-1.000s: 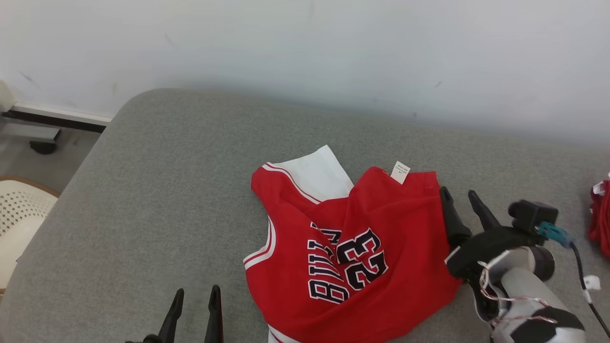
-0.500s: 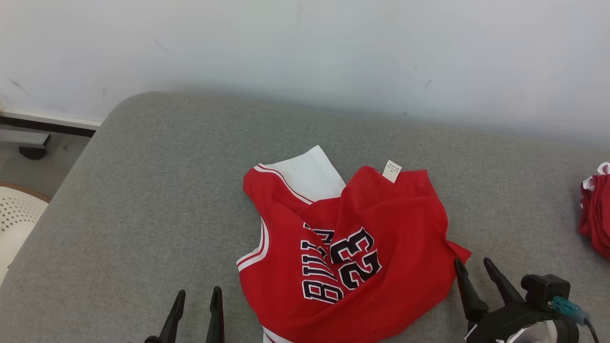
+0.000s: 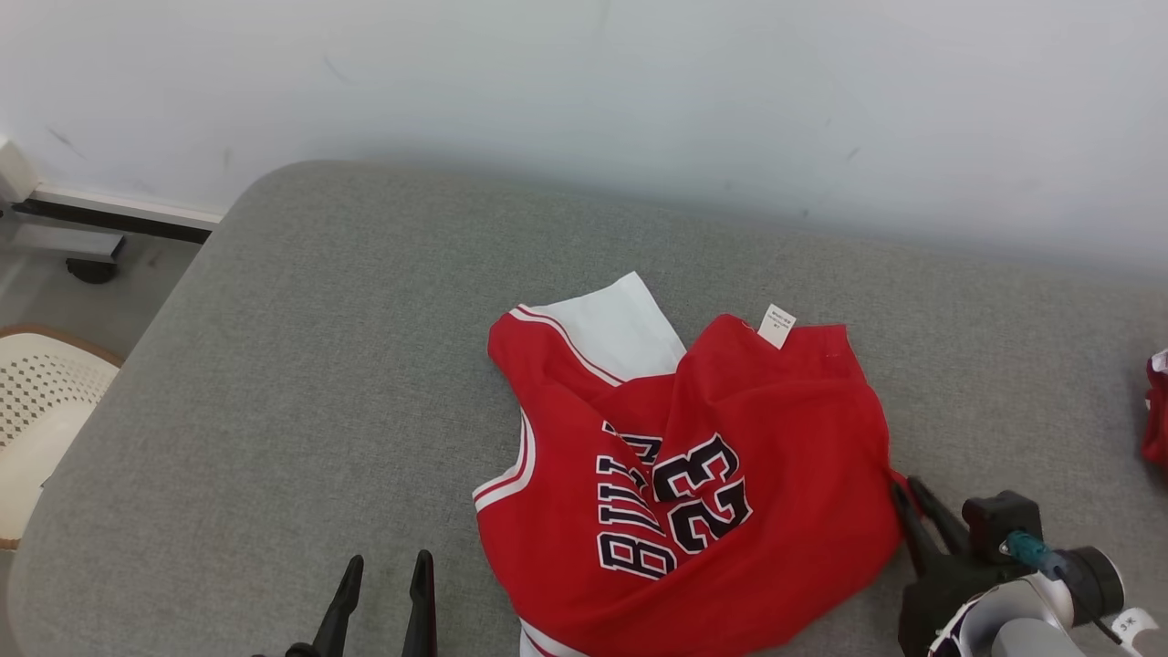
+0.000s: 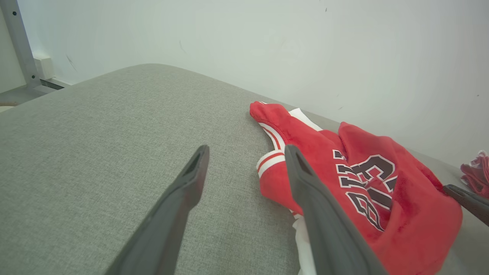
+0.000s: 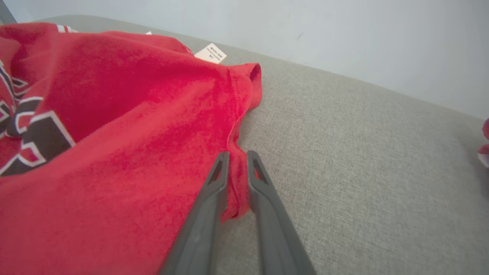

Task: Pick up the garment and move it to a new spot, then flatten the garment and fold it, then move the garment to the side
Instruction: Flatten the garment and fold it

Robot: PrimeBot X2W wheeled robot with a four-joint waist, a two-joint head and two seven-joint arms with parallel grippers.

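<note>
On grey cushion [image 3: 319, 365], crumpled red jersey [image 3: 785, 429]

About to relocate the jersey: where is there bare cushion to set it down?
Widest: grey cushion left of the jersey, out to its rounded edge. Also the strip between jersey and wall. Crowded right: right gripper pinching the hem, red cloth beyond. The left gripper sits near front.

number 23 [image 3: 707, 488], black/white, on red jersey [image 3: 785, 438], left of right gripper [image 3: 908, 490] | letters BUL [image 3: 630, 538] beside it, rest lost in fold | white tag [image 3: 776, 326] beyond fingertips, print unreadable
</note>
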